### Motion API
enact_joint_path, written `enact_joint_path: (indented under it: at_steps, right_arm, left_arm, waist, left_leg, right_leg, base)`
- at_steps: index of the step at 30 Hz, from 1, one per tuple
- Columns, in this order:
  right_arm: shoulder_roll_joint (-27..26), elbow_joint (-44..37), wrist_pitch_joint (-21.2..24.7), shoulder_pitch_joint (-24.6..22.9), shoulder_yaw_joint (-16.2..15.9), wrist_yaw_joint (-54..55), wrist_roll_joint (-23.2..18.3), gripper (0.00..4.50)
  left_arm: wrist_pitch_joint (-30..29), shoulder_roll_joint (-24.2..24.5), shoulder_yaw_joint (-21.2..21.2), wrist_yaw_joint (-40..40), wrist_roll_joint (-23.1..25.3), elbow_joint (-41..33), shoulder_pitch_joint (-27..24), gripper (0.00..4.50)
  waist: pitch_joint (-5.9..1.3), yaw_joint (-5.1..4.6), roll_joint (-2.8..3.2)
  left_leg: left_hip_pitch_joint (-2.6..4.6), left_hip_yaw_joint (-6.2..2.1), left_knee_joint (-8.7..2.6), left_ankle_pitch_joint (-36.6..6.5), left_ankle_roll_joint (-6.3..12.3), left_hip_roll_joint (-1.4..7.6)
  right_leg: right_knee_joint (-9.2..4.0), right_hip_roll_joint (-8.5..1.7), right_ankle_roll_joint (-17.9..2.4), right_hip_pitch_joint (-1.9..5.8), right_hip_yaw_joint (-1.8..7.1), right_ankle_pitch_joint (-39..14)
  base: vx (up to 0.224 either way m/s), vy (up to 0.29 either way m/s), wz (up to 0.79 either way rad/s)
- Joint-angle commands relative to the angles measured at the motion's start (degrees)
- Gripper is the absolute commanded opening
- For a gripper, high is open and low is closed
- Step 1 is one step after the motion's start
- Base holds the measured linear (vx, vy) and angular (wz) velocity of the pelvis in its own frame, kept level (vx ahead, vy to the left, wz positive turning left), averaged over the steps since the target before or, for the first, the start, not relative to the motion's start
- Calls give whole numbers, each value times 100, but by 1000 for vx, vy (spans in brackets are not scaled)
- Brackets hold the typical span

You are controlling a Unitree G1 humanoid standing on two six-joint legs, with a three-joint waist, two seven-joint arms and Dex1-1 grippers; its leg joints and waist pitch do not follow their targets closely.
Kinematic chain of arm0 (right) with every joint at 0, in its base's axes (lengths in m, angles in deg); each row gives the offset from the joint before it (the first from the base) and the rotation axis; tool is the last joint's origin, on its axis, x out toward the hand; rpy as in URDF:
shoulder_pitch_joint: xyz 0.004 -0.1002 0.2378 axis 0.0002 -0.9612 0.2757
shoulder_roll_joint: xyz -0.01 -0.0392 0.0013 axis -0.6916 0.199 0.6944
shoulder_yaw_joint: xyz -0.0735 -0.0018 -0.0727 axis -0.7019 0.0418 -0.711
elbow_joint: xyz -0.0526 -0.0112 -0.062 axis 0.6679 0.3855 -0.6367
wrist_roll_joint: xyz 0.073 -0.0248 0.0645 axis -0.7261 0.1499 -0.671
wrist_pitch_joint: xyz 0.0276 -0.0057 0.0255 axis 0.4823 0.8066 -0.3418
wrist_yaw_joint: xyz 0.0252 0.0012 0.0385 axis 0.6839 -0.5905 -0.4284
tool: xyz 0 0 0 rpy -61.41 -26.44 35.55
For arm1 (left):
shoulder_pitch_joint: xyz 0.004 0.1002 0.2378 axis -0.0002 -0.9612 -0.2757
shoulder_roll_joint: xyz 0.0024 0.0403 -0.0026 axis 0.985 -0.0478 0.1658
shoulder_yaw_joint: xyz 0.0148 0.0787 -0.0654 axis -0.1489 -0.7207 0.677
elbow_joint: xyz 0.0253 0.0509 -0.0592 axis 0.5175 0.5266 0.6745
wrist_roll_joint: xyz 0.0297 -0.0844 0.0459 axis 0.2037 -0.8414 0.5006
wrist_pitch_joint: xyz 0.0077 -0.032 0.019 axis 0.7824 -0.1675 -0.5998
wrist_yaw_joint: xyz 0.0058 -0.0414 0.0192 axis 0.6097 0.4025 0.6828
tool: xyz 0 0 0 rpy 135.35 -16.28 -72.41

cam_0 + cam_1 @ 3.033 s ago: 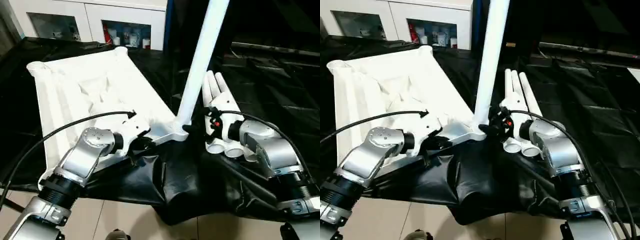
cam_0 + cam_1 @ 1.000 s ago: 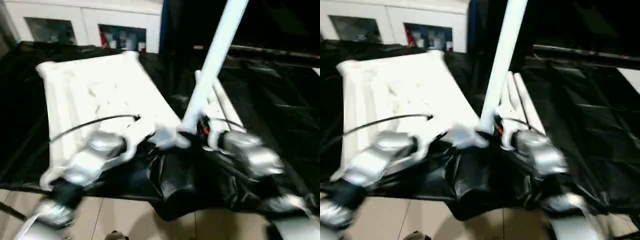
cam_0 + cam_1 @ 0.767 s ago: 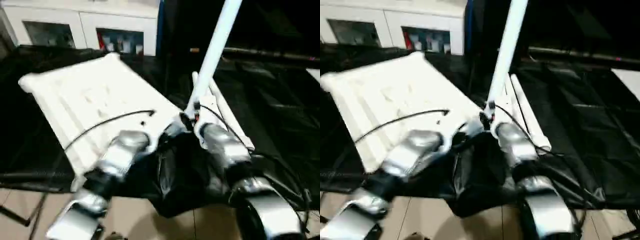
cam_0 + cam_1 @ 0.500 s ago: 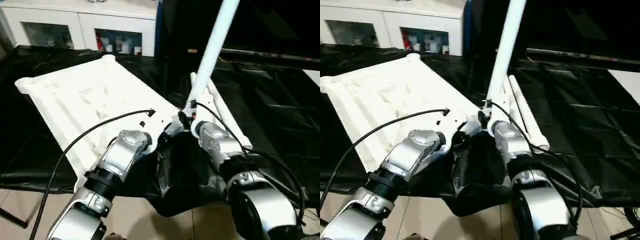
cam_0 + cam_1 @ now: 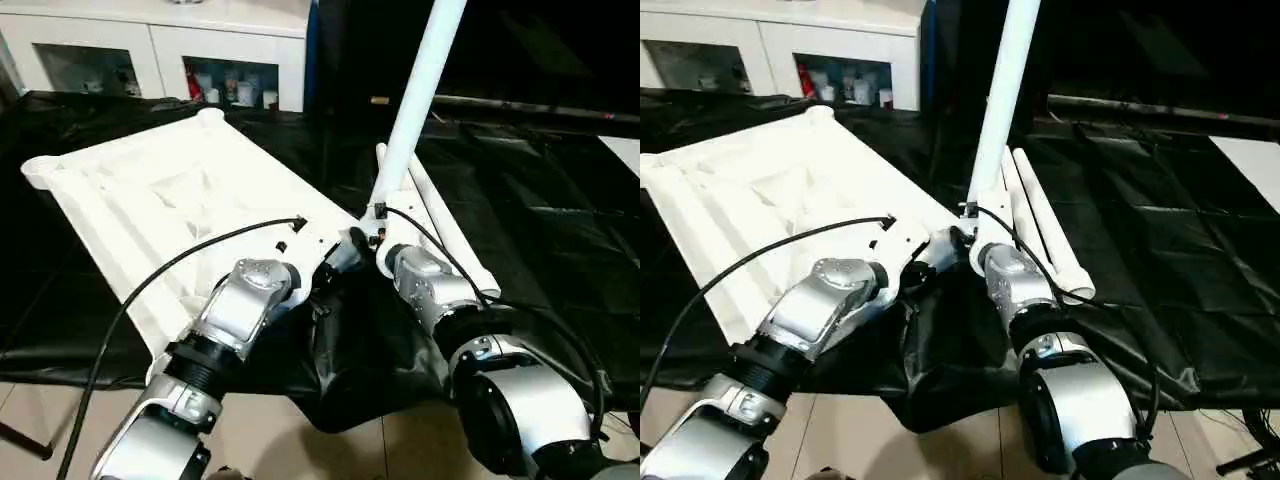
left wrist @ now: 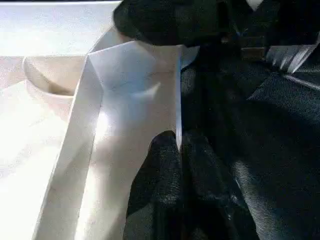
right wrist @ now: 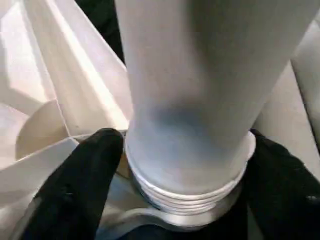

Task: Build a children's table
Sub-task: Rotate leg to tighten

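Lying underside-up across the left half of the left eye frame, the tabletop [image 5: 170, 215] rests on a black sheet [image 5: 560, 250]. One leg [image 5: 418, 95] stands upright in the corner socket at frame centre, rising past the top edge. Three spare legs [image 5: 440, 225] lie side by side on the sheet just right of that corner.

The left gripper [image 6: 177, 155] is closed: its two black fingers [image 6: 155, 175] pinch the thin rim wall of the tabletop beside the corner socket.

The right gripper [image 7: 185, 170] is partly open around the base of the standing leg, one black finger [image 7: 85, 175] on each side of the threaded collar at the socket. Whether the fingers press the leg cannot be told.

White cabinets [image 5: 150, 50] with glass doors stand along the top left of the frame. Pale floor tiles [image 5: 280, 440] show below the sheet's hanging edge.
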Motion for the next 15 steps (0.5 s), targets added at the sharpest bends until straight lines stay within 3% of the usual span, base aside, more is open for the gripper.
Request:
enact_joint_path:
  at_steps: [1,6,8,11,15]
  right_arm:
    - [-189,35,105,53,-77,-396,-80,414]
    - [-40,-339,62,24,-249,-767,-9,444]
    - [105,-811,188,-128,-412,-1022,72,444]
    - [373,-1583,471,-422,-641,-1392,156,444]
    - [853,-2674,916,-888,-1030,-2110,212,444]
  left_arm:
    - [249,-11,-82,197,-104,-352,112,0]
    - [299,171,-82,385,-99,-448,82,0]
    - [395,293,-85,533,-114,-506,47,0]
    - [631,500,-120,829,-167,-593,-19,0]
    - [827,845,-148,1279,-248,-736,-150,0]
  waist:
    - [-358,22,50]
    - [-394,11,46]
    - [-457,28,39]
    - [-468,69,47]
    - [-443,149,54]
  left_leg:
    - [49,-18,-426,-1962,-113,25]
    - [13,5,-410,-1570,-50,29]
    - [-17,29,-361,-979,65,34]
    - [-60,43,-324,-401,255,23]
    - [-4,62,-341,-592,263,44]
  right_leg:
    - [-566,-402,-694,197,230,-2068]
    - [-497,-395,-883,254,241,-1463]
    - [-391,-385,-1047,293,252,-565]
    - [-293,-358,-1250,325,238,366]
    - [-330,-356,-1234,306,250,195]
  base:
    - [0,0,0]
    - [0,0,0]
    - [0,0,0]
    - [0,0,0]
    - [0,0,0]
